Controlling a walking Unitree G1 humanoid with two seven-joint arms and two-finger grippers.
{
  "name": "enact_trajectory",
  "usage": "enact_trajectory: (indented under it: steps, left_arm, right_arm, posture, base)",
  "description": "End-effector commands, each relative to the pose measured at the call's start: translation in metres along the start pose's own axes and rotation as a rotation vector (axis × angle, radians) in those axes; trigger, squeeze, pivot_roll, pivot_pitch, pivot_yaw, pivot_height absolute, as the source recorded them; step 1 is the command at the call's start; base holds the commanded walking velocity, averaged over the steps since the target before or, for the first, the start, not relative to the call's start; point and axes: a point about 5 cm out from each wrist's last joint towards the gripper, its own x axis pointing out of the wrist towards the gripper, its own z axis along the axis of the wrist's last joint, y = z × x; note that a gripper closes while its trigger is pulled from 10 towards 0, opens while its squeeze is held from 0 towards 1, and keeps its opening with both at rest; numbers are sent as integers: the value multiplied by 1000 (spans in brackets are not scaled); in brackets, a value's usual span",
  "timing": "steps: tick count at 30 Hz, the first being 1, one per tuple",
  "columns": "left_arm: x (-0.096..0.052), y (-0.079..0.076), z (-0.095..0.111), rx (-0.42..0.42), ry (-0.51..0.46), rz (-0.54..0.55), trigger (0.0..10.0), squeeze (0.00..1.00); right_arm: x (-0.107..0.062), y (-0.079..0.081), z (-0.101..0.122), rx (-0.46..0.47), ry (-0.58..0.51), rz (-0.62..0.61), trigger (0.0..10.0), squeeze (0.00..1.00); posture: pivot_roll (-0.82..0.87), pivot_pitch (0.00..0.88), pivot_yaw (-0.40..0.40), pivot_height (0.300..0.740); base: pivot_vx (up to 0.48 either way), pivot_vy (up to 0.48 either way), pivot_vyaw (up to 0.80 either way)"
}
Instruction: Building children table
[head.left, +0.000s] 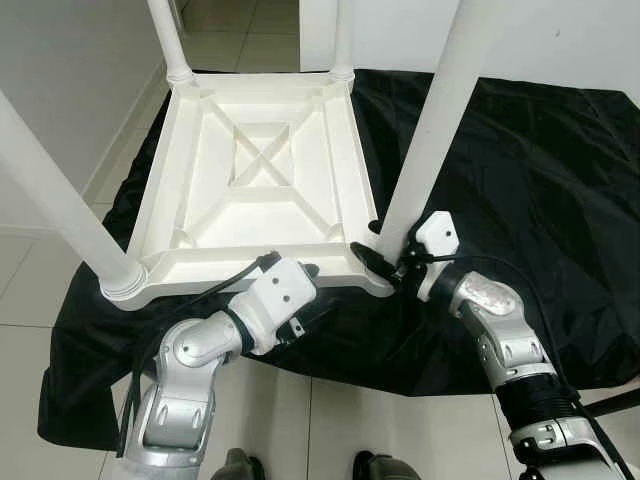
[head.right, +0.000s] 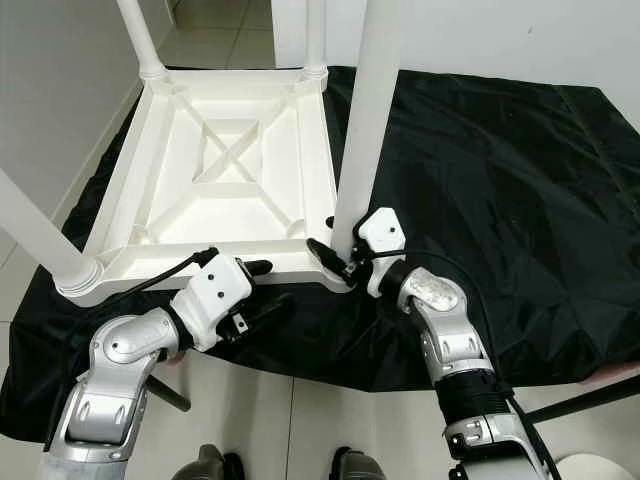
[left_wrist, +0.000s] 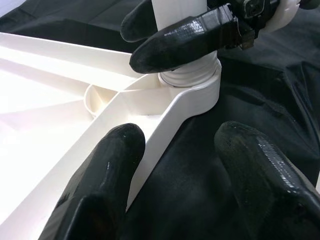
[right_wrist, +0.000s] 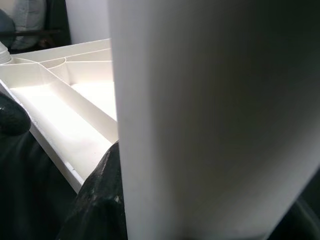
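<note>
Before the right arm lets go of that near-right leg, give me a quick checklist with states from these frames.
1. White plastic tabletop lies upside down on the black cloth: ok.
2. All four white tube legs stand in corner sockets: ok.
3. Right gripper closed around the near-right leg at its base: ok.
4. Leg fully seated in its socket collar: cannot tell.
5. Left gripper at the tabletop's near edge, jaws open, not gripping: ok.
6. Near-right leg upright, not leaning: cannot tell.
</note>
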Motion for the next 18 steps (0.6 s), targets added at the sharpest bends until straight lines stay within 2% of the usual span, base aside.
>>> enact_trajectory:
  steps: [1, 3, 4, 5, 9, 10, 12, 16, 18]
  left_arm:
    - [-3, 6, 0, -2, 2, 147, 10000, 0]
    - [-3, 6, 0, -3, 2, 147, 10000, 0]
    - [-3, 6, 0, -2, 2, 146, 10000, 0]
    - [-3, 6, 1, -1, 2, 146, 10000, 0]
    - [-3, 7, 1, 2, 4, 145, 10000, 0]
    - [-3, 8, 0, 3, 7, 146, 10000, 0]
    - [-3, 8, 0, 3, 7, 146, 10000, 0]
    - [-2, 8, -2, 4, 17, 145, 10000, 0]
    - [-2, 8, -2, 4, 17, 145, 10000, 0]
  right_arm:
    - [-2, 0, -3, -7, 11, 18, 0, 0]
    - [-2, 0, -4, 0, 12, 19, 0, 0]
    - [-2, -1, -6, 0, 14, 16, 4627, 0]
    - [-2, -1, -7, 9, 17, 4, 10000, 0]
    - [-3, 0, -7, 29, 12, -30, 10000, 0]
    - [-3, 3, -4, 23, 3, -101, 10000, 0]
    - [-3, 3, -4, 23, 3, -101, 10000, 0]
    - [-1, 11, -6, 45, 28, -220, 10000, 0]
    - [-1, 11, -6, 45, 28, -220, 10000, 0]
  posture:
    - [-27, 133, 30, 740]
    - [-27, 133, 30, 740]
    - [-25, 133, 32, 740]
    - [-25, 133, 32, 740]
    - [-24, 135, 33, 740]
    - [-28, 134, 38, 740]
    - [-28, 134, 38, 740]
    - [-30, 131, 42, 740]
    - [-30, 131, 42, 740]
  base:
    - [0, 0, 0]
    - [0, 0, 0]
    - [0, 0, 0]
    - [0, 0, 0]
    - [0, 0, 0]
    - [0, 0, 0]
    - [0, 0, 0]
    - [0, 0, 0]
    - [0, 0, 0]
